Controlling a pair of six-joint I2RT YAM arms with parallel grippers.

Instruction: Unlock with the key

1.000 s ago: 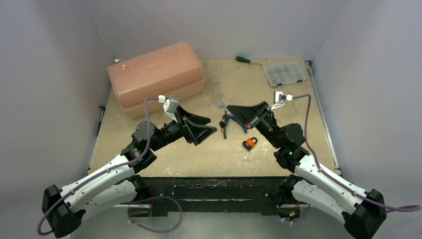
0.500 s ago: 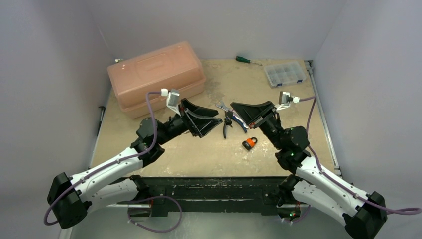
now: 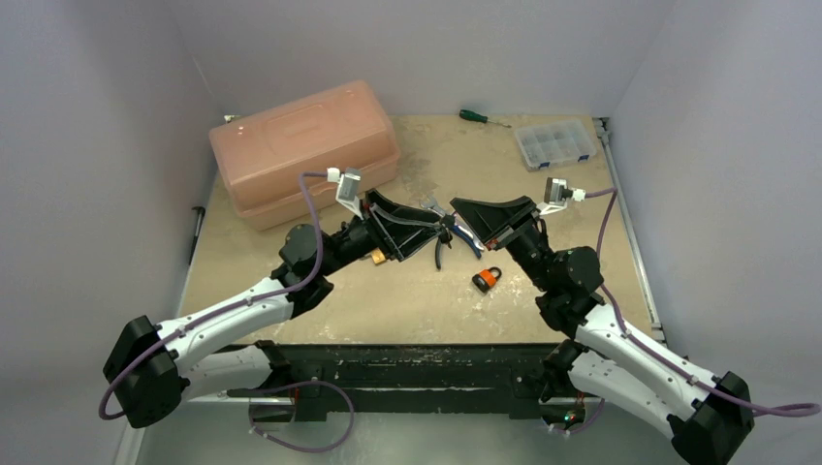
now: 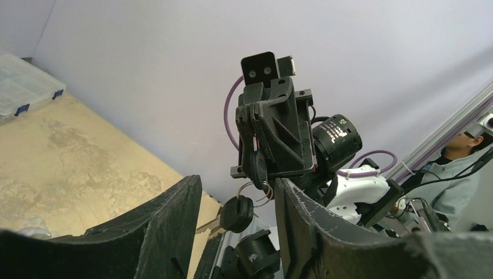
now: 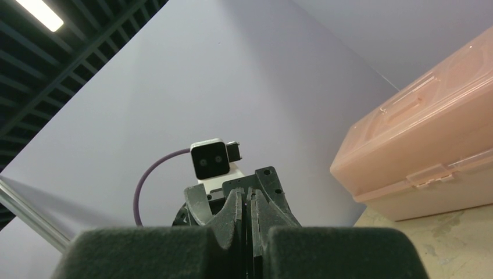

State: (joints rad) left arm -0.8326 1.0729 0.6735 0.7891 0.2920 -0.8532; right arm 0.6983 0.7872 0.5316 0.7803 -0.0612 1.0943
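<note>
My right gripper point(image 3: 458, 207) is raised above the table and shut on the black head of a key point(image 4: 258, 167). A ring and a second black-headed key point(image 4: 238, 213) hang below it. In the right wrist view its fingers point(image 5: 250, 204) are pressed together on a thin edge. My left gripper point(image 3: 438, 230) is open right in front of it, and in the left wrist view its fingers point(image 4: 174, 226) stand on either side of the hanging key point(image 4: 237, 185) without touching it. An orange and black padlock point(image 3: 487, 280) lies on the table below the right arm.
A pink toolbox point(image 3: 302, 150) stands at the back left. Pliers point(image 3: 440, 250) lie under the grippers. A small brass-coloured thing point(image 3: 376, 257) lies under the left arm. A screwdriver point(image 3: 475, 116) and a clear parts box point(image 3: 553, 143) lie at the back right.
My left arm has reached to the right and up, bringing its open gripper to the right gripper's hanging keys. The right gripper rose a little, then held still.
</note>
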